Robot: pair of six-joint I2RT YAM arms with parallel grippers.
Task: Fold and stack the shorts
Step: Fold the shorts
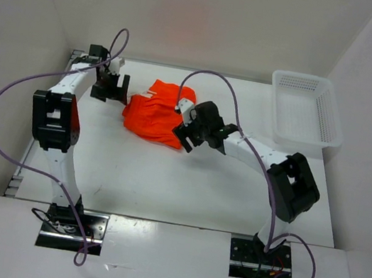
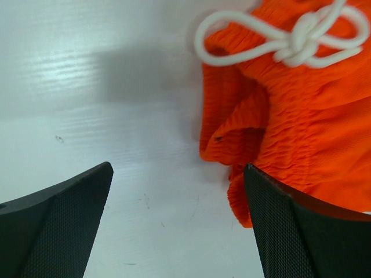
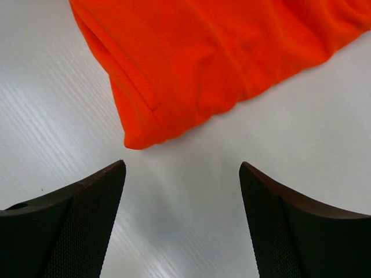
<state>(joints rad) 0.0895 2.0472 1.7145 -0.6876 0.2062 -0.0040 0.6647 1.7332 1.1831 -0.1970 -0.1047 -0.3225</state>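
The orange-red shorts [image 1: 156, 113] lie bunched at the back middle of the table. My left gripper [image 1: 112, 90] is open just left of them. In the left wrist view its jaws stand wide apart over bare table, the right finger beside the gathered waistband [image 2: 290, 127], with the white drawstring bow [image 2: 290, 36] above. My right gripper [image 1: 185, 133] is open at the shorts' right front edge. In the right wrist view a hemmed corner of the shorts [image 3: 191, 63] lies just beyond the open, empty jaws [image 3: 182, 191].
A white perforated plastic basket [image 1: 305, 109] stands at the back right. White walls close in the back and sides. The table's front edge runs just ahead of the arm bases.
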